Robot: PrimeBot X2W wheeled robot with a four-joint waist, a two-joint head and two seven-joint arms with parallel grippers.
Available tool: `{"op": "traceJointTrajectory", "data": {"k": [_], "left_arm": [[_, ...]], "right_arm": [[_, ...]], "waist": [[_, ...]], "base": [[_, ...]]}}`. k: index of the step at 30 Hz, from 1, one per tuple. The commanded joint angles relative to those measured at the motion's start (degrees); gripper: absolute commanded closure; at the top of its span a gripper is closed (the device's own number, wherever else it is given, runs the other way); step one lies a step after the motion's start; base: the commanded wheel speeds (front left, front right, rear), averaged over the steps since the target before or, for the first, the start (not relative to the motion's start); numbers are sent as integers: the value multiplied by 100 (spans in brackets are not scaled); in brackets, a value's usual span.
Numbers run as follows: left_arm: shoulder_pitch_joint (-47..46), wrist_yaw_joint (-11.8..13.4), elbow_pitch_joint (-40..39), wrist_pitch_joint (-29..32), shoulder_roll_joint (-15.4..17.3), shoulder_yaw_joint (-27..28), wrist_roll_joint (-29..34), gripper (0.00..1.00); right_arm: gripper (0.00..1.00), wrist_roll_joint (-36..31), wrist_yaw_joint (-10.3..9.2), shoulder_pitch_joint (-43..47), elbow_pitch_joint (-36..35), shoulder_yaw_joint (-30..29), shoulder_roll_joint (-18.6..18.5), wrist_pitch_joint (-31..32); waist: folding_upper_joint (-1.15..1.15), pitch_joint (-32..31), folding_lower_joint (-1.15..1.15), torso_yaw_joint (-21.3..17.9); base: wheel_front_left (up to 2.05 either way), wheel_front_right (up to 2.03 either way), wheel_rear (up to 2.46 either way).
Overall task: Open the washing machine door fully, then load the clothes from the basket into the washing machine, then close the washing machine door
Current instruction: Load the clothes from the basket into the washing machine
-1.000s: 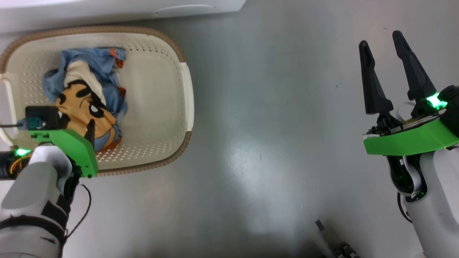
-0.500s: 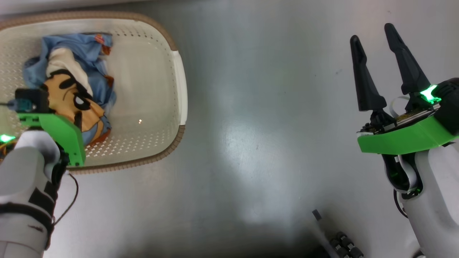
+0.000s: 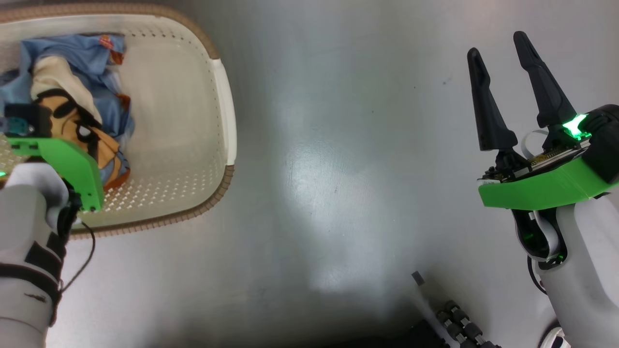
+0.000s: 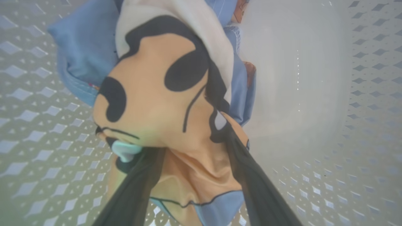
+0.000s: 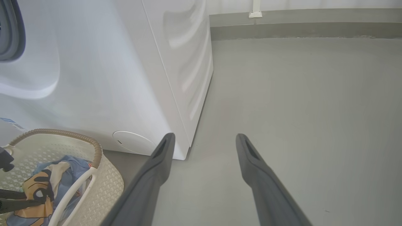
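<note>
Left tool (image 4: 193, 142) is down inside the basket (image 3: 225, 111), jaws spread wide, released. In the left wrist view I see its two dark fingers (image 4: 257, 188) running up either side of the bunched orange-and-black face print. The fabric bulges between them and touches both. Nothing looks pinched, so I don't call it a grasp. In the head view the green wrist mount (image 3: 67, 164) sits over the heap.

The clothes (image 3: 72, 53) lie as one heap on the basket's bottom, toward its left end and well apart from the right-hand handle. There's light blue around the outside, with a cream fold and the orange face on top.

The basket stands on the grey floor (image 3: 338, 145), just beside the front of the washing machine (image 5: 94, 78). In the right wrist view its brown rim is near the round flap (image 5: 133, 142) at the machine's lower corner. A slice of the blue-grey gasket (image 5: 12, 31) shows at that view's upper left.

Right tool (image 3: 496, 43) is also released, fingers wide with nothing between them. It hovers over bare floor well apart from the basket. In its own wrist view the fingers point toward the machine's front corner.
</note>
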Motion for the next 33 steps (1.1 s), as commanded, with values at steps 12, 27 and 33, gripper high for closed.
{"op": "traceJointTrajectory", "data": {"k": [12,27,33], "left_arm": [[-116,51,-22,44,366,38,-142,96],[78,-125,-22,-610,78,394,-689,100],[365,-318,-22,-1275,-75,574,-958,100]], "right_arm": [[0,-24,32,99,-149,182,11,-46],[0,-22,32,134,-95,110,12,-46],[0,7,32,163,-26,134,18,-46]], "waist": [[0,138,0,-118],[0,-370,0,37],[0,-927,0,159]], "base": [[0,0,0],[0,0,0],[0,0,0]]}}
